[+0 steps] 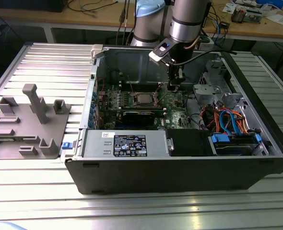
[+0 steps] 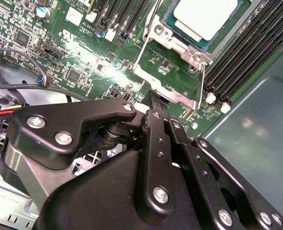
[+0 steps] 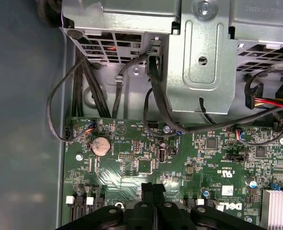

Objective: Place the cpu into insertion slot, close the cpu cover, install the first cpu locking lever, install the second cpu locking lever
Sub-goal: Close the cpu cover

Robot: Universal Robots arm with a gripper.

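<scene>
Computer case (image 1: 180, 177) on tabletop (image 1: 36, 201) | I'm keeping my gripper (image 1: 172, 87), fingers together, to the exterior view's right of the cpu (image 1: 142, 99) sitting in the insertion slot (image 1: 130, 99).

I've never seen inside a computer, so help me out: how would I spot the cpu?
Find the open black computer case and the green motherboard inside it. Near the board's middle sits the cpu: a small flat square with a dull silver top, unlike the long black card beside it.

Silver cpu (image 2: 206, 17) lies flat in insertion slot (image 2: 168, 21).
</scene>
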